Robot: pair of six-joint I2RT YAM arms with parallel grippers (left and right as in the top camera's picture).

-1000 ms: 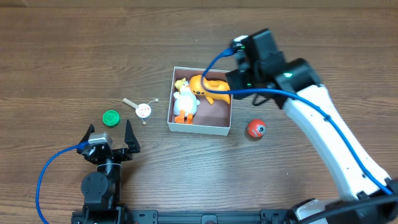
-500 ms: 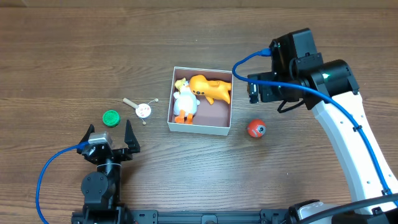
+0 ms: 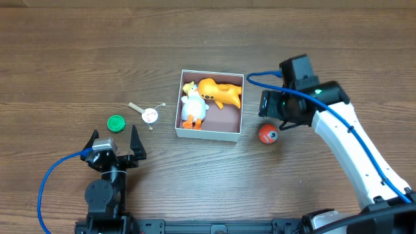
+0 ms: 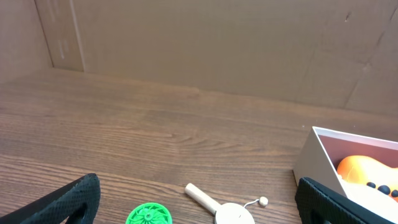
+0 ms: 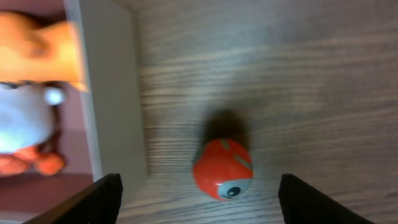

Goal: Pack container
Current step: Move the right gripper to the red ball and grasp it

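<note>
The container point(image 3: 209, 134) is a square white-walled box with a mauve inside, mid-table; it also shows in the right wrist view point(image 5: 112, 99) and the left wrist view point(image 4: 311, 155). In it lie an orange toy point(image 3: 221, 92) and a white duck-like toy point(image 3: 193, 107). A red ball with an eye point(image 3: 267, 134) lies on the table right of the box, also in the right wrist view point(image 5: 222, 170). My right gripper point(image 5: 199, 199) is open and empty, above the ball. My left gripper point(image 3: 116, 144) is open and empty near the front left.
A green disc point(image 3: 116, 123) and a small wooden rattle-drum point(image 3: 148, 114) lie left of the box; both show in the left wrist view, the disc point(image 4: 149, 215) and the drum point(image 4: 227, 211). A cardboard wall point(image 4: 217, 43) stands behind the table.
My right arm has moved from over the box's back right corner to the right and toward the front, and now hangs over the red ball. The left arm has not moved.
</note>
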